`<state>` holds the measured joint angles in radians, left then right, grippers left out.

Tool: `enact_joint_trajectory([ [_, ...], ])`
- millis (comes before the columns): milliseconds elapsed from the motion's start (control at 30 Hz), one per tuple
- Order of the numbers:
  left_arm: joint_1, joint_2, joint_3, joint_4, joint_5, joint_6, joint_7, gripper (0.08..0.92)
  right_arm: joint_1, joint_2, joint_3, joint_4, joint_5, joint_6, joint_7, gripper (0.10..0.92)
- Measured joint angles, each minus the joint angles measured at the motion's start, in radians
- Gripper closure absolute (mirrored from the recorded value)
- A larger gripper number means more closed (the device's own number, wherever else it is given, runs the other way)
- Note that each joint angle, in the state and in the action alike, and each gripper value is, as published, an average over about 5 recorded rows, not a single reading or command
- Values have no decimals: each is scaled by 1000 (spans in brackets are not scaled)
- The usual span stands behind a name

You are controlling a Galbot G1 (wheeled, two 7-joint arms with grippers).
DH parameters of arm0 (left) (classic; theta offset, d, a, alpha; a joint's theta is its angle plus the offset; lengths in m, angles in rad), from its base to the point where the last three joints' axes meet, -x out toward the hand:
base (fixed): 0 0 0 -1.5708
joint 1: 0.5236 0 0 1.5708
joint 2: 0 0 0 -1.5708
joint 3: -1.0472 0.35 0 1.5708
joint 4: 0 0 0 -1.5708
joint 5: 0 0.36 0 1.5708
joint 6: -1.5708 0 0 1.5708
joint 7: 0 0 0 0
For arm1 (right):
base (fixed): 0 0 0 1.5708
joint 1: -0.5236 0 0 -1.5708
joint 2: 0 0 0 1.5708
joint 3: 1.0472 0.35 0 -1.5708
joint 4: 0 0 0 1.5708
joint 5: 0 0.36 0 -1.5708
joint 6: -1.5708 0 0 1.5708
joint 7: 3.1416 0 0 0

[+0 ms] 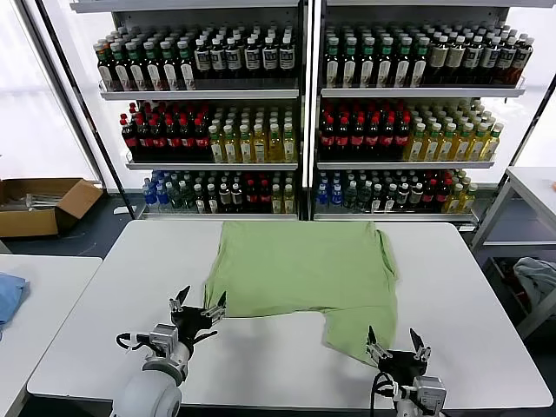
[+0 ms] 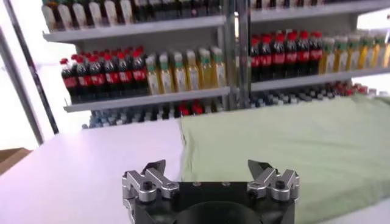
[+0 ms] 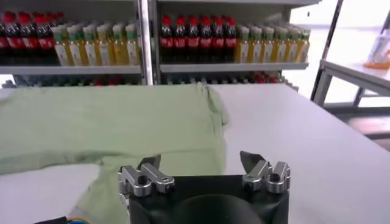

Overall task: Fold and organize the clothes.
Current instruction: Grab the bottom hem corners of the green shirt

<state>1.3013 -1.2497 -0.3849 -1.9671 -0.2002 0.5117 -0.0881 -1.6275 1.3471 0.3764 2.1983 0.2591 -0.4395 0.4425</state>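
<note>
**A:** ok where's the shirt at?

**B:** the light green shirt (image 1: 304,269) is spread flat in the middle of the white table (image 1: 104,313), centre of the head frame. Its near right part hangs down toward the bottom of the frame as a flap, and the right edge is a bit rumpled

**A:** and the grippers?

**B:** left gripper (image 1: 198,311) sits lower left of centre, right at the shirt's near left corner, fingers spread apart with nothing between them. Right gripper (image 1: 397,345) is lower right, just beside the tip of that flap, fingers also apart and holding nothing

**A:** background?

**B:** shelves of bottles (image 1: 261,130) across the top, cardboard box (image 1: 39,204) at the left edge, blue cloth (image 1: 9,295) on the side table far left
</note>
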Motion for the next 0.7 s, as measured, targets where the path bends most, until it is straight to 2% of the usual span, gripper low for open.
enact_joint_trajectory([
  [700,-20,37,2,98,-38,17,3,177,-9,67,-40,-52,-16,2,22,203],
])
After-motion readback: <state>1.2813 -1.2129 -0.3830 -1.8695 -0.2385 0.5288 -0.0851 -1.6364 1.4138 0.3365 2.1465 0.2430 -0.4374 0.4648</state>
